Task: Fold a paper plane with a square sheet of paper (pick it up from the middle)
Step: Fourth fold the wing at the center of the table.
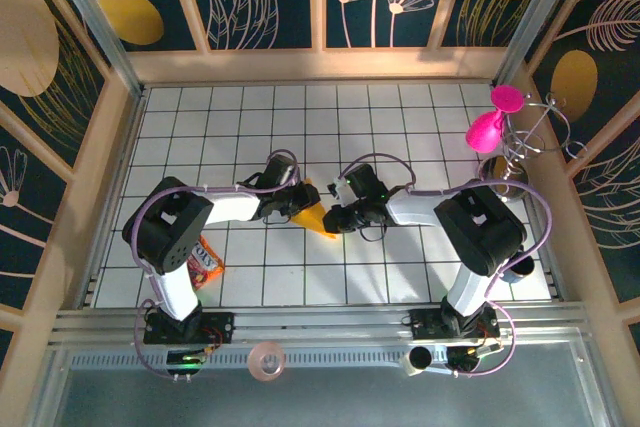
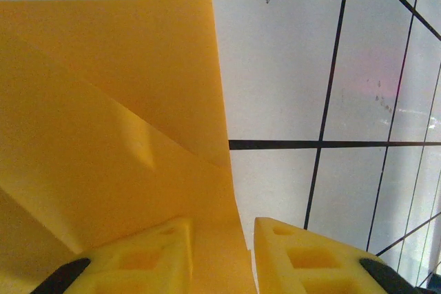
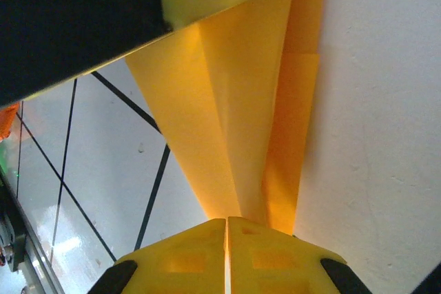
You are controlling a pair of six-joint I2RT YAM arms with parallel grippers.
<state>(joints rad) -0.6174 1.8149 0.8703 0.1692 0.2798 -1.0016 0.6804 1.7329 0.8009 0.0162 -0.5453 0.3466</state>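
The orange-yellow paper (image 1: pixel 315 213) is in the middle of the tiled table (image 1: pixel 400 117), already folded into a narrow wedge, and it is stretched between the two grippers. Its long axis runs diagonally: the broad end is at the left gripper (image 1: pixel 292 201) and the narrow end at the right gripper (image 1: pixel 339 219), closer to the arm bases. In the right wrist view the right gripper (image 3: pixel 226 219) has its fingers pressed together, and the narrow end of the paper (image 3: pixel 241 135) runs straight into them, so it pinches the paper. In the left wrist view the left gripper (image 2: pixel 224 226) has its jaws a little apart; an edge of the paper (image 2: pixel 117 135) passes down through the gap, and I see no pinch there. So I judge that the right arm is the one that controls the paper now. The next crease depends on this diagonal line between the two hands, which are very near each other, so the fingers could collide. Other things are well apart — a snack packet (image 1: pixel 205 263) beside the left arm's base, a pink goblet at the far right, and a roll of tape (image 1: pixel 267 359) on the near rail — and none of them is in the way.
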